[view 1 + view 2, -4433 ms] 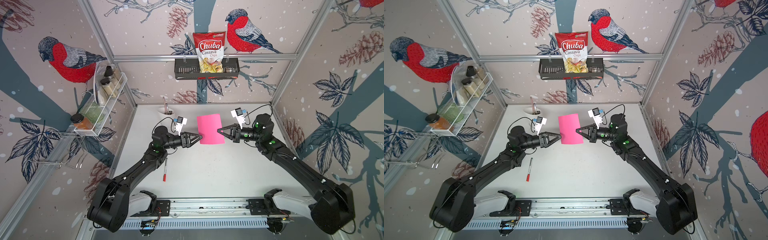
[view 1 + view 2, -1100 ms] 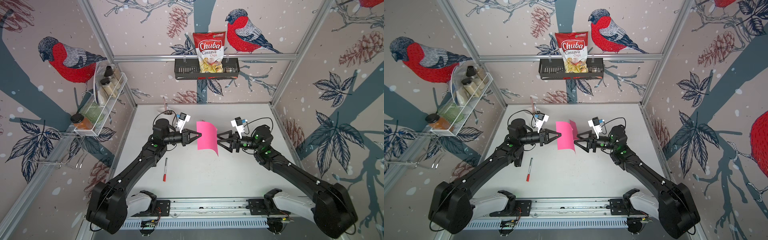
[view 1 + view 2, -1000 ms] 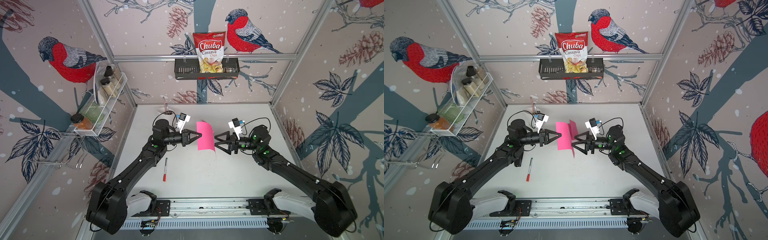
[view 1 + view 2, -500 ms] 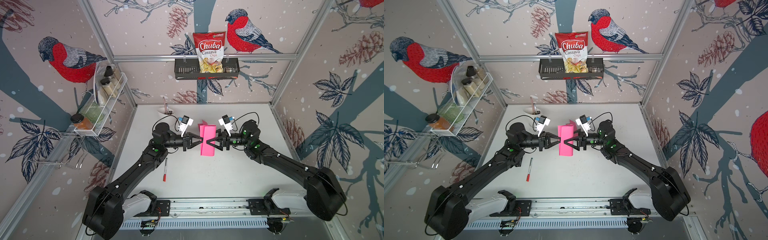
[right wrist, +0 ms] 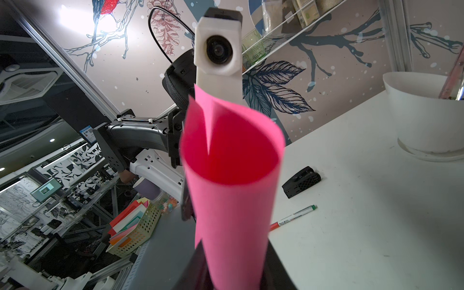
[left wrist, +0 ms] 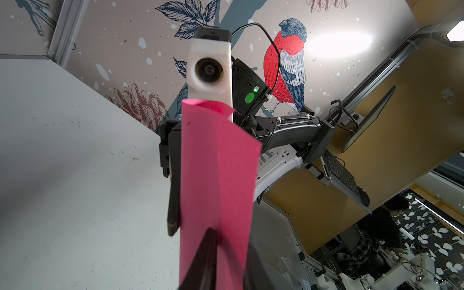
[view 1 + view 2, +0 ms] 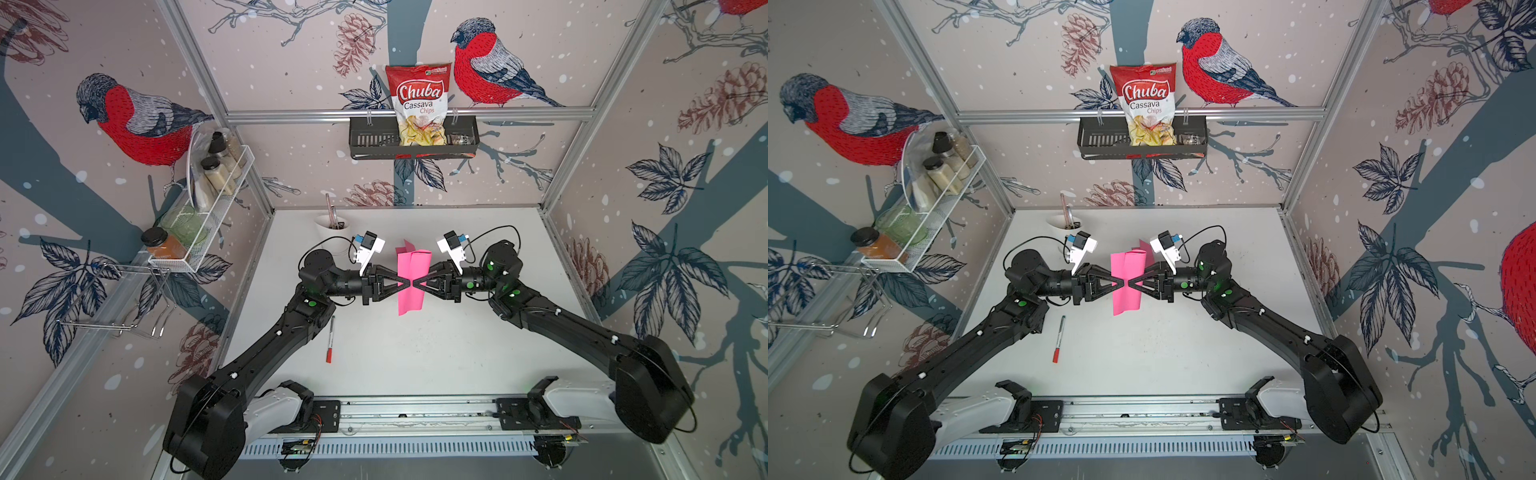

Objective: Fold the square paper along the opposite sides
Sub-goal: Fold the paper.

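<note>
Pink paper is hanging curled in mid-air over the table centre. Right gripper — wide a second ago — is now pinching it, tip-to-tip with the left gripper; left jaws looking narrow, grip can't tell.

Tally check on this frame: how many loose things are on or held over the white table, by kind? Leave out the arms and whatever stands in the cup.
Pink paper sheet: 1
Marker pen: 1
White cup: 1
Small black part: 1 (seen only in the right wrist view)
Total: 4
</note>
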